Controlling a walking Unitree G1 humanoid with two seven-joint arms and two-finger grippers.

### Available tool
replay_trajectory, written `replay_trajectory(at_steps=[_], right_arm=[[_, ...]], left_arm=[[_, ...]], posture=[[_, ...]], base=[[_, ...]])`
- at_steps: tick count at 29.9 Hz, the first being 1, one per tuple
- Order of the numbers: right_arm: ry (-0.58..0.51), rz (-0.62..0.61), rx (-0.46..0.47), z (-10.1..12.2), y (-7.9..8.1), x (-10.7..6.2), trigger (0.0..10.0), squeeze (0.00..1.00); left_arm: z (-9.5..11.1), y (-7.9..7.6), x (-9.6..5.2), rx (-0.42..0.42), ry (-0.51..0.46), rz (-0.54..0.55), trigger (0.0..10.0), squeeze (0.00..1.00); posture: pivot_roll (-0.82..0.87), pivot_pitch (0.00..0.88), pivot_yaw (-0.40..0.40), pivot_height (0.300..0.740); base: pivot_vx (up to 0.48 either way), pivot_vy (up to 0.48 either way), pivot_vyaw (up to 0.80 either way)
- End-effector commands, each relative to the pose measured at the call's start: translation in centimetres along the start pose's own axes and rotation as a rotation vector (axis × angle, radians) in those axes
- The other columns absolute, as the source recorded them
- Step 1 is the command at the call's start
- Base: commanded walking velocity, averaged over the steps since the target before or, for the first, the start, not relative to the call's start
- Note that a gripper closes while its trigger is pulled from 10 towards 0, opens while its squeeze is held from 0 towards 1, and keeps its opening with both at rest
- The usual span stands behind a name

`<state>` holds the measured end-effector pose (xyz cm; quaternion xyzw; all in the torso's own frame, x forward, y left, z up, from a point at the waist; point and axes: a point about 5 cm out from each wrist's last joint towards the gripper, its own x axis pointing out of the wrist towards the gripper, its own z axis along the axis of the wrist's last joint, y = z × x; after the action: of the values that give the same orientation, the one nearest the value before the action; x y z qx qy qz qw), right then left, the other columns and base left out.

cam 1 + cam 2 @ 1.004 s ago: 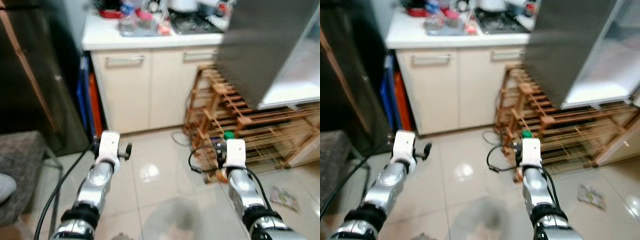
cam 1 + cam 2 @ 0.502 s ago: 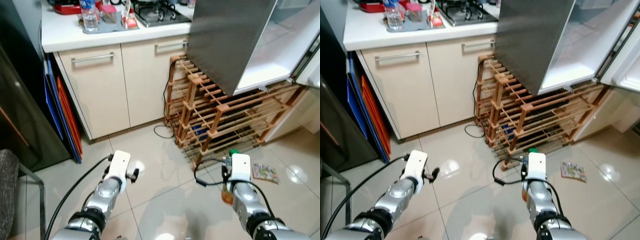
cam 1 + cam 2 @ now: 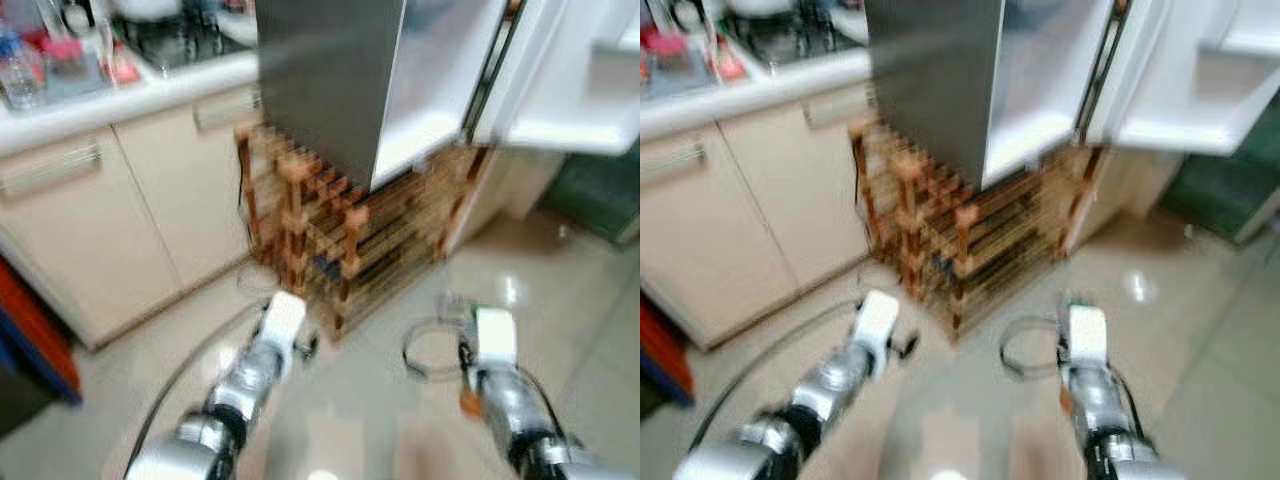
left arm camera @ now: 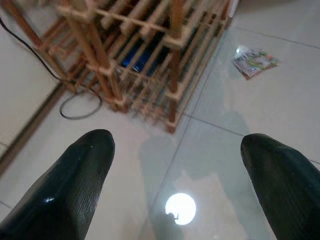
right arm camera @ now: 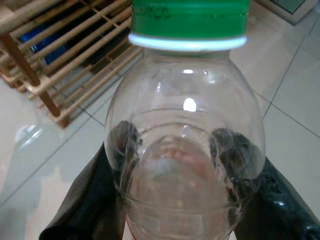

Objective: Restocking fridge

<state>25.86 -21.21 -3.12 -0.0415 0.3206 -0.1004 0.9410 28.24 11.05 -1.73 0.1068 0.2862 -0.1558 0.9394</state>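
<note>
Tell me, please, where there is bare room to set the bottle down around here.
Bare floor tiles lie between the wooden rack and the packet. The counter by the stove is crowded. The right end effector grips the bottle; the left end effector is open.

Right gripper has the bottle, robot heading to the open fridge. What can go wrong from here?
The wooden rack and the open fridge door stand just ahead, so an arm may clip them. A loose black cable lies on the floor by the rack. The bottle is smooth and clear; it might slip in the right gripper.
</note>
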Motion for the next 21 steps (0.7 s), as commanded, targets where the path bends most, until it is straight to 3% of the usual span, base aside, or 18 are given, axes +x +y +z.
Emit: replay_trajectory(at_steps=[1, 3, 7, 13, 21], right_arm=[[-0.028, 0.039, -0.023, 0.9, 1.1, 0.1, 0.0, 0.2], [-0.021, 0.041, -0.03, 0.7, 1.1, 0.1, 0.0, 0.2], [-0.025, 0.038, -0.037, 0.7, 1.1, 0.1, 0.0, 0.2], [-0.022, 0.024, -0.027, 0.3, 0.9, 0.0, 0.0, 0.2], [-0.018, 0.004, -0.009, -0.2, 0.1, -0.2, 0.0, 0.2]], left_arm=[[-0.5, 0.7, -0.1, -0.032, 0.035, 0.038, 10.0, 0.0], [-0.6, 0.8, -0.1, -0.083, 0.04, 0.048, 10.0, 0.0], [-0.6, 1.0, -0.1, -0.08, 0.041, 0.047, 10.0, 0.0], [-0.7, 0.6, -0.1, -0.02, 0.046, 0.018, 10.0, 0.0], [-0.2, 0.4, 0.1, -0.062, 0.043, 0.03, 10.0, 0.0]], posture=[[-0.11, 0.0, -0.002, 0.74], [-0.12, 0.0, 0.006, 0.74], [-0.13, 0.0, 0.022, 0.74], [-0.15, 0.0, 0.037, 0.74], [-0.15, 0.0, 0.038, 0.74]], base=[[0.0, 0.0, 0.0], [0.0, 0.0, 0.0], [0.0, 0.0, 0.0], [0.449, 0.0, 0.0], [0.48, 0.0, 0.0]])
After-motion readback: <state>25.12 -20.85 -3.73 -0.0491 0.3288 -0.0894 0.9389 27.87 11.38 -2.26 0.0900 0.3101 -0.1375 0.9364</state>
